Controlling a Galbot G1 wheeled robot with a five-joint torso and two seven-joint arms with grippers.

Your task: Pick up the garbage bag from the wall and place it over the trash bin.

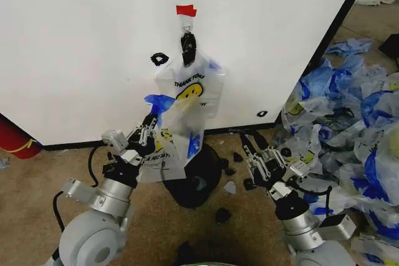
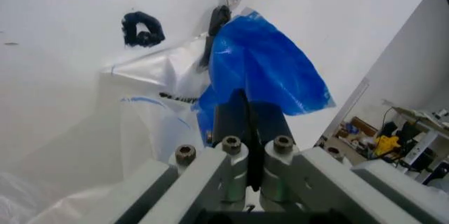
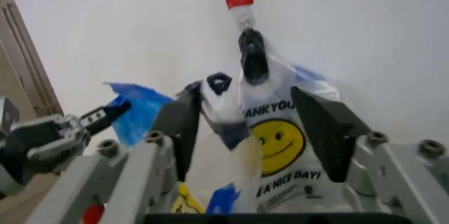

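Observation:
The garbage bag [image 1: 190, 95], translucent white with a yellow smiley face, hangs from a small hook [image 1: 187, 27] on the white wall [image 1: 75, 42] under red tape. My left gripper [image 1: 151, 121] is at the bag's left side, shut on one blue handle [image 1: 157, 101] that it holds out from the bag. In the left wrist view the gripper [image 2: 247, 109] pinches that blue handle [image 2: 266, 71]. My right gripper [image 1: 247, 146] is open, low to the right and apart from the bag. In the right wrist view it [image 3: 253, 129] frames the bag [image 3: 281, 142]. The black trash bin [image 1: 194, 182] stands on the floor below the bag.
A heap of blue-and-white bags [image 1: 349, 110] covers the floor at the right. Small black scraps [image 1: 223, 215] lie around the bin. A red object [image 1: 15, 140] sits at the wall's base on the left. A black mark [image 1: 159, 59] is on the wall.

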